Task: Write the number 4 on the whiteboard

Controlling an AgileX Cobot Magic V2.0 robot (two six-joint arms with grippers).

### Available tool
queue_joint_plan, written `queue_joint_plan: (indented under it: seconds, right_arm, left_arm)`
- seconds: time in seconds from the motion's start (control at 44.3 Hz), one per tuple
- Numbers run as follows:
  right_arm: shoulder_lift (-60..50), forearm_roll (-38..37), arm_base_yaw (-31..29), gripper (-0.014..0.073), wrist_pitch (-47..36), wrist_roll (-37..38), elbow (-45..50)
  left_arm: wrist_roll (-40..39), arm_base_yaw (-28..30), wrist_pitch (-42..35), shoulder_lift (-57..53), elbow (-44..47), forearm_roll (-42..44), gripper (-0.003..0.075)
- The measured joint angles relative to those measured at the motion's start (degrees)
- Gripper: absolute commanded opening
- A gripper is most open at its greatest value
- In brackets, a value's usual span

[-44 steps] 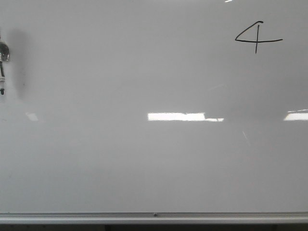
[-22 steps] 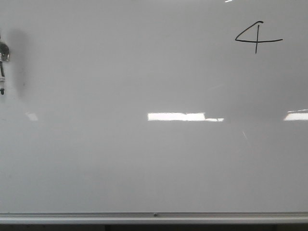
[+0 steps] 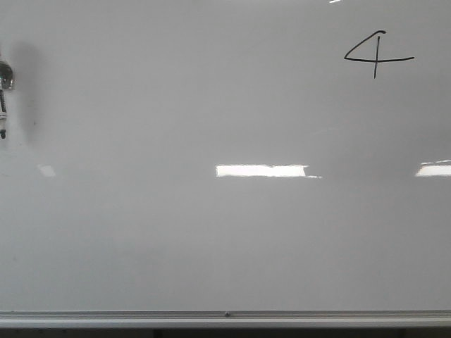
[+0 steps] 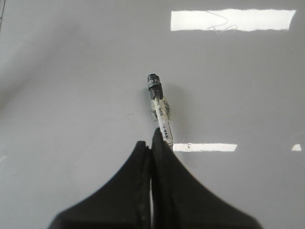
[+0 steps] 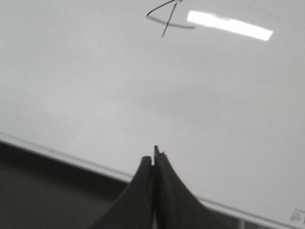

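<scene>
Hardly moved since a second ago: marker (image 3: 3, 113) still at far left, number 4 (image 3: 376, 55) unchanged far across whiteboard (image 3: 225, 232). Left gripper (image 4: 151, 145) clamped on marker, barrel pointing ahead. Right gripper (image 5: 154, 160) pressed together, empty; digit (image 5: 167, 16) ahead, nearer this arm.

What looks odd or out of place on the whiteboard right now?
Nothing is damaged. The 4 sits alone in the whiteboard's far right corner. The left pincer is shut on a marker.

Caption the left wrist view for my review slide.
Left gripper shut on a marker, its capped end over the glossy whiteboard.
</scene>
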Motion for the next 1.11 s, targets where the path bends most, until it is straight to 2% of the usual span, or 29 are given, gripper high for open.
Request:
queue_joint_plan:
  seconds: [0.203,0.406,0.474,0.587,1.106]
  right_arm:
    - [-10.87,-0.43,-10.84,-0.0118,-23.75,0.0,17.84]
    - [-14.97,3.35,-15.75,-0.0118,-41.22,0.0,32.89]
    - [-14.97,4.61,-16.52,-0.0118,-44.77,0.0,36.45]
    - [-14.97,6.16,-17.0,-0.0118,-48.41,0.0,39.9]
    - [-14.97,6.8,-17.31,-0.0118,-50.03,0.0,40.55]
  left_arm:
    - [0.0,0.0,0.0,0.0,0.0,0.0,-0.002]
    - [0.0,0.0,0.0,0.0,0.0,0.0,-0.002]
    - [0.0,0.0,0.0,0.0,0.0,0.0,-0.002]
    - [0.0,0.0,0.0,0.0,0.0,0.0,-0.002]
    - [0.0,0.0,0.0,0.0,0.0,0.0,-0.002]
